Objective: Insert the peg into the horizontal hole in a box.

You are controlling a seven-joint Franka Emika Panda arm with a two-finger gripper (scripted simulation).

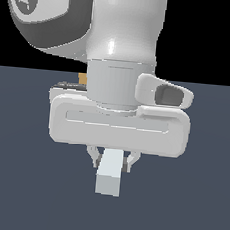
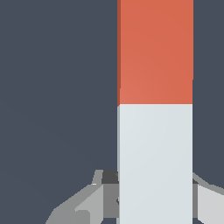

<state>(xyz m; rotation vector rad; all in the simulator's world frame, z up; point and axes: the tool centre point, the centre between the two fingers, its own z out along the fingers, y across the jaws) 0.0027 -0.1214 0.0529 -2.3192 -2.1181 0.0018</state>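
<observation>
the tool (image 1: pixel 114 160) is pinching the peg (image 1: pixel 109 174) on its pale end, with one finger (image 1: pixel 93 156) pressing on each side. in the wrist view the peg (image 2: pixel 155 109) is reaching away from the tool, pale near the fingers (image 2: pixel 87 203) and orange-red further out. the peg is hanging above the dark counter (image 1: pixel 27 178) and seems not to be touching it. a tiny tan bit (image 1: pixel 82 78) is peeking out behind the arm; it may be the box, but i cannot tell. the hole is not showing. to do this step well, i think the tool should be keeping the peg level, lining it up straight with the hole, and going in slowly.
</observation>
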